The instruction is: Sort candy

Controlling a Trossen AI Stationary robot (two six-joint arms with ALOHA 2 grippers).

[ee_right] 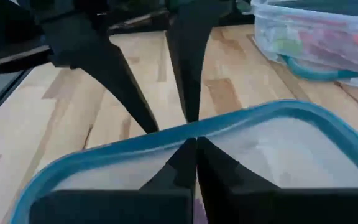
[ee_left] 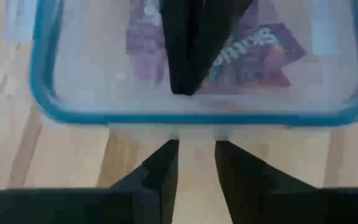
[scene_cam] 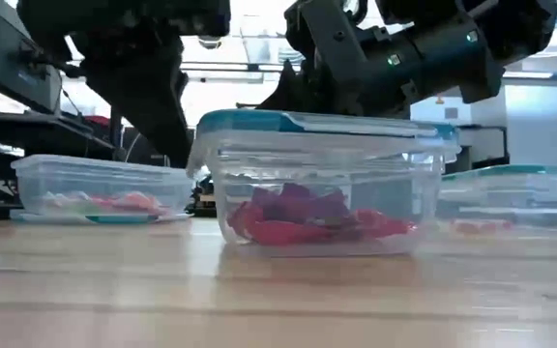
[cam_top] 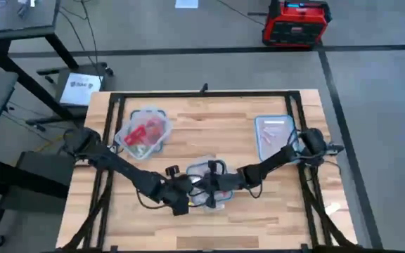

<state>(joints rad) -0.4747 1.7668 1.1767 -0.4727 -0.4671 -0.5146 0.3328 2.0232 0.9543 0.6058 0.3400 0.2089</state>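
Note:
A clear tub [scene_cam: 322, 193] with a blue-rimmed lid [scene_cam: 317, 123] stands at the table's near middle. It holds red and purple candy [scene_cam: 307, 217], and the purple packets [ee_left: 260, 56] show through the lid. My right gripper [ee_right: 196, 149] is shut, with its tips on the lid. My left gripper [ee_left: 194, 149] is open; its fingertips stand at the lid's rim [ee_left: 191, 118], opposite the right gripper [ee_left: 182, 87]. In the high view both meet over the tub [cam_top: 201, 167]. My right gripper rests its shut fingertips [ee_left: 182, 74] on the lid's top [ee_right: 247, 149], close to the rim on the left arm's side. It comes slanting down from the table's right. The lid lies on the tub. My left gripper stands at the rim; whether it touches, I cannot tell.
A second clear tub [cam_top: 145, 131] with mixed candy stands at the far left, also seen in the low view [scene_cam: 95, 188]. A third tub [cam_top: 273, 133] with a blue-rimmed lid stands at the far right. The two arms cross the table's middle.

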